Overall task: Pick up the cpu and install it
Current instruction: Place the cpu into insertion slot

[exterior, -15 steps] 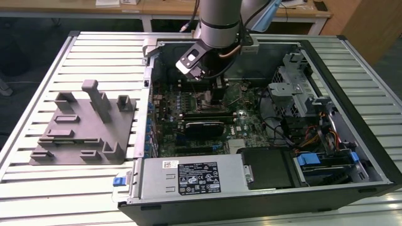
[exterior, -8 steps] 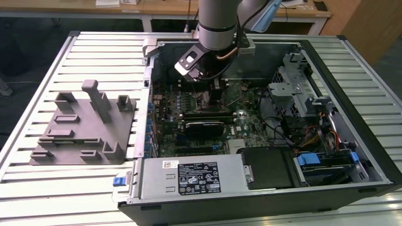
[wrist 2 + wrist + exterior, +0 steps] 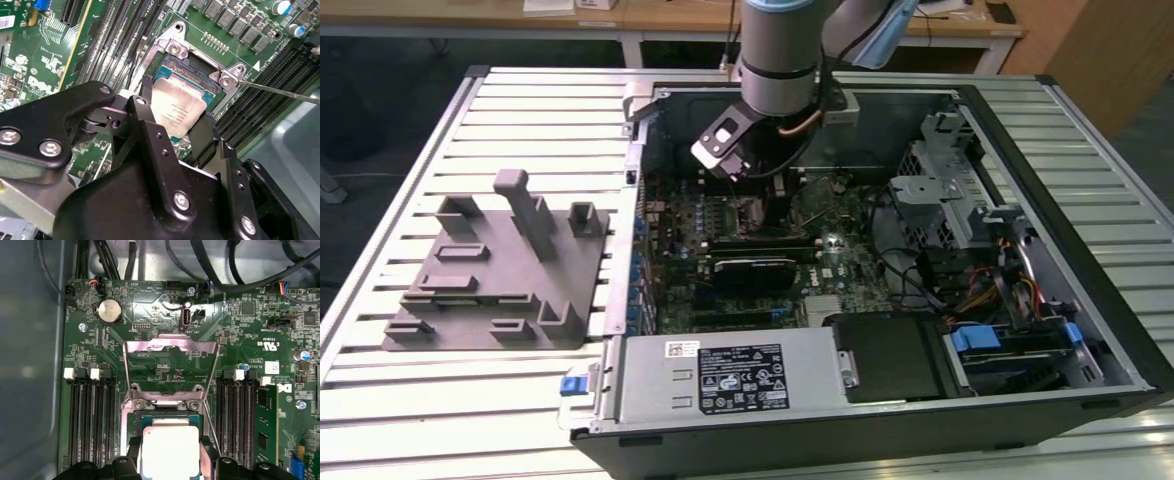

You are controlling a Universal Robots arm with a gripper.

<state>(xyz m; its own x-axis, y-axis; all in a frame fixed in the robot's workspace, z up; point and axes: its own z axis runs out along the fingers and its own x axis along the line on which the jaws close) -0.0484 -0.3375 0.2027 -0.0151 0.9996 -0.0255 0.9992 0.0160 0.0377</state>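
Gripper (image 3: 178, 107) is clamped on the cpu (image 3: 176, 111), with its fingers (image 3: 205, 137) pressed against two opposite edges, in the second wrist view. The cpu sits at the open socket (image 3: 197, 62) on the motherboard (image 3: 45, 60). The load plate (image 3: 170, 345) is hinged up at the socket's edge. Cannot tell if the cpu is fully seated.

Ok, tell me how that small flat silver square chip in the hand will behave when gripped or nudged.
The small flat silver-topped square chip looks rigid: it sits flat though the hand pinches only two edges. Thin and small, it is probably light. Its smooth metal top suggests it could slip or tilt in a loose grip.
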